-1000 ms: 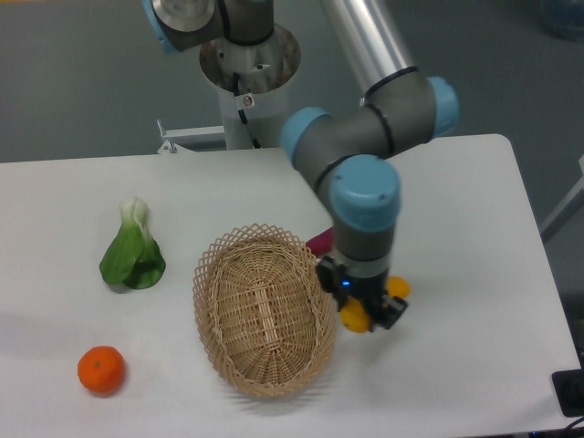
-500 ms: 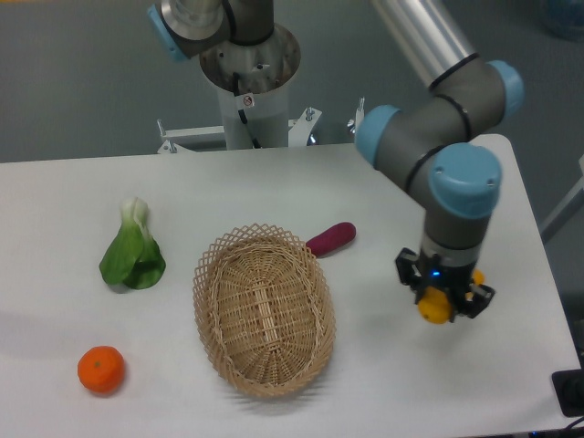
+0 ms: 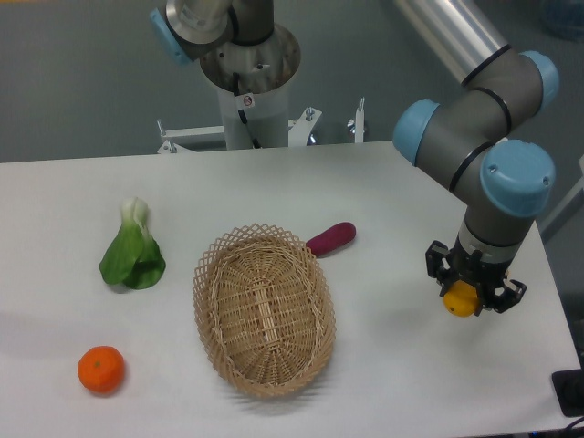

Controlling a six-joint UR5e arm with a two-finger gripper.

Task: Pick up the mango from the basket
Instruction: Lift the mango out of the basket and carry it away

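Right now your gripper (image 3: 473,294) is clamped on the mango (image 3: 461,299), well right of the basket (image 3: 265,310).

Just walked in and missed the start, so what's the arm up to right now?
The gripper is shut on the mango, holding it over the right side of the table, well clear of the basket, which looks empty. A purple vegetable lies by the basket's far rim; a leafy green and a tangerine sit to its left.
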